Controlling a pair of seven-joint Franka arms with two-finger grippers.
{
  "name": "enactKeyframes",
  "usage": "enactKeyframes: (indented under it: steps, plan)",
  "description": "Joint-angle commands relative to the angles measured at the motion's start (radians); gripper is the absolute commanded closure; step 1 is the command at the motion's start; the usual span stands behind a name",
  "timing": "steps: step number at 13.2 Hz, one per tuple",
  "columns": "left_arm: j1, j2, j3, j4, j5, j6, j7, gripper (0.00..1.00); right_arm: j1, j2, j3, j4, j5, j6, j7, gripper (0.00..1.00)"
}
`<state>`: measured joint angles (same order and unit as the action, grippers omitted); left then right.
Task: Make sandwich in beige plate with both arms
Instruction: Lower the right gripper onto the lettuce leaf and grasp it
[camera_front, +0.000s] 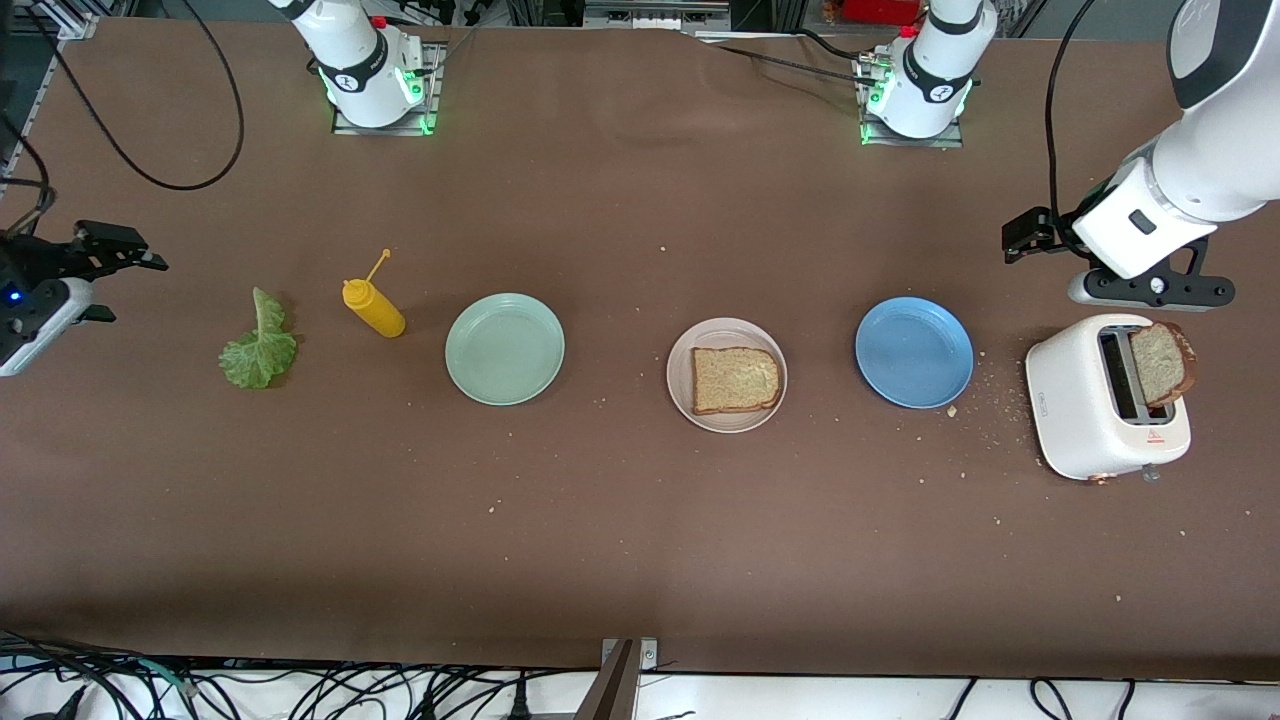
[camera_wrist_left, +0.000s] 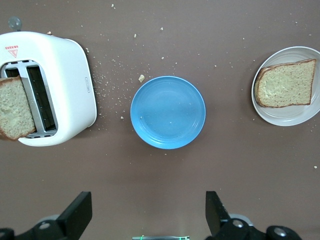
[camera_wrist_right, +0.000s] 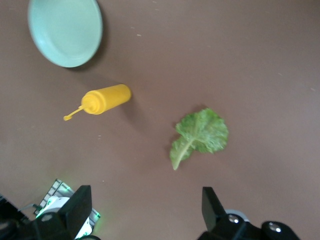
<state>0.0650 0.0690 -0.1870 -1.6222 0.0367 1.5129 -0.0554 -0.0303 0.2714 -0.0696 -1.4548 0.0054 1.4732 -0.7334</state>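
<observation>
Tabletop (camera_front: 640, 540) of matte brown stretches bare and wide on the camera side of the beige plate (camera_front: 727, 375), speckled only with pale crumbs. That plate, round with a shallow rim, carries one square slice of grainy toast (camera_front: 736, 380) with a darker crust, lying flat. Toward the left arm's end from it sit a smooth blue plate (camera_front: 914, 351) and then a rounded white toaster (camera_front: 1105, 398), a second slice (camera_front: 1162, 362) standing tilted in one slot; crumbs lie thickest between those two. Toward the right arm's end from the beige plate come a pale mint-green plate (camera_front: 505, 349), a glossy yellow squeeze bottle (camera_front: 373, 307) standing upright, and a ruffled green lettuce leaf (camera_front: 260, 346), all well apart. The left end effector (camera_wrist_left: 149, 215) hangs over the tabletop beside the toaster, fingers spread apart and empty. The right end effector (camera_wrist_right: 146, 212) hangs at the tabletop's edge by the lettuce, fingers likewise apart, holding nothing.
</observation>
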Motion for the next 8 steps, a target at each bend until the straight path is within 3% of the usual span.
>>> enactKeyframes:
  steps: [1,5,8]
  plan:
    - [0.012,-0.018,-0.006,-0.008,-0.011,-0.007,0.022,0.00,0.053,-0.023,0.005,-0.138,-0.099,0.125,0.204,0.02]
    - [0.012,-0.018,-0.006,-0.008,-0.012,-0.007,0.022,0.00,0.055,-0.070,0.008,-0.468,-0.125,0.474,0.340,0.01]
    - [0.012,-0.018,-0.006,-0.008,-0.012,-0.007,0.022,0.00,0.053,-0.052,-0.033,-0.635,-0.124,0.710,0.370,0.01]
